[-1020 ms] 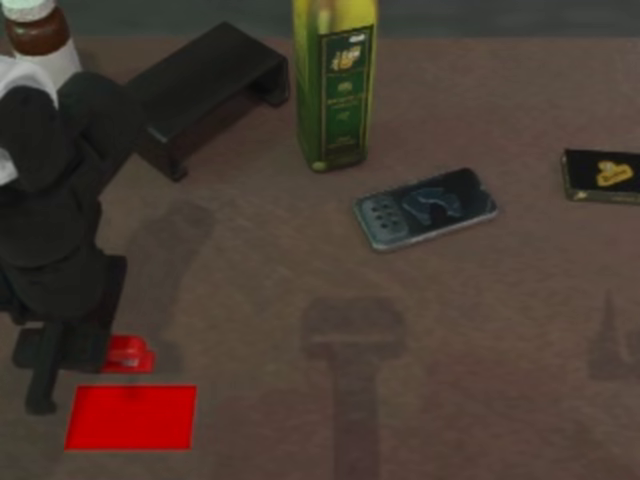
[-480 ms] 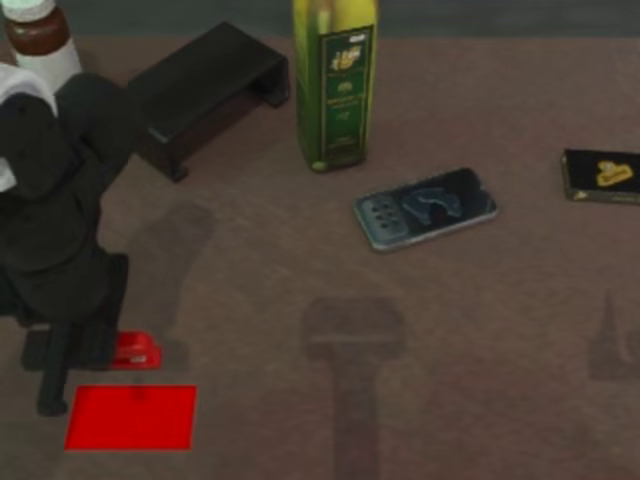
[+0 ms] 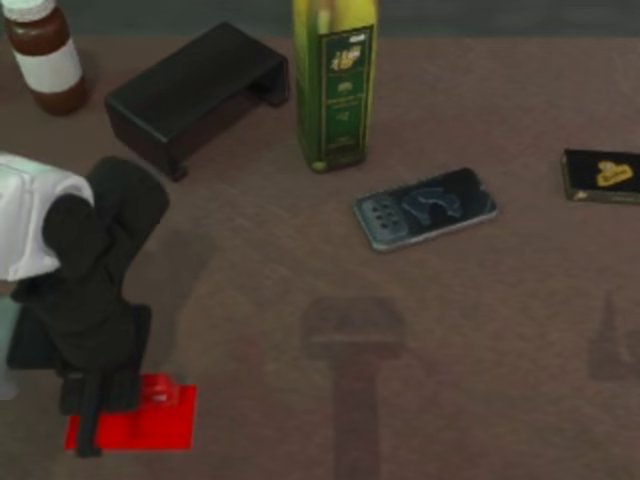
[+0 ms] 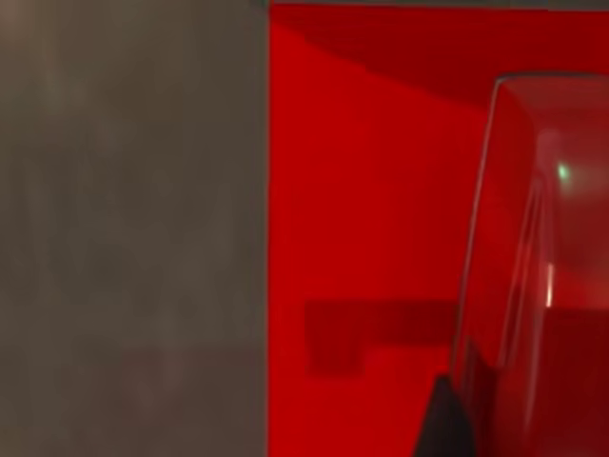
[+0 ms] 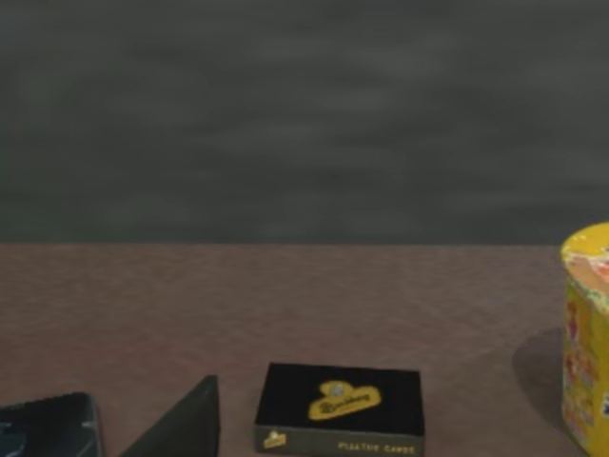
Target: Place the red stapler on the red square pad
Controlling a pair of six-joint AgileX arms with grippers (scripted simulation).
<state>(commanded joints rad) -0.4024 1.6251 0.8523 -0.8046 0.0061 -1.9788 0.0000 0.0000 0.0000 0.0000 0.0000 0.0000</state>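
Note:
The red square pad point(image 3: 165, 428) lies flat near the table's front left corner. My left gripper point(image 3: 112, 408) hangs over it, shut on the red stapler point(image 3: 160, 392), of which only a small end shows past the black fingers. In the left wrist view the glossy red stapler point(image 4: 542, 267) fills one side, close over the red square pad point(image 4: 362, 190), with one dark fingertip point(image 4: 440, 428) against it. My right arm is out of the top view; its wrist view shows one dark fingertip point(image 5: 186, 424) above the table.
A brown bottle point(image 3: 45, 55) and a black stand point(image 3: 195, 90) are at the back left. A green oil bottle point(image 3: 335, 85) stands behind a phone point(image 3: 425, 208). A black card box point(image 3: 600, 175) lies far right, near a yellow can point(image 5: 590, 333).
My left gripper has moved toward the table's front edge with the red stapler, from just behind the red pad to over it.

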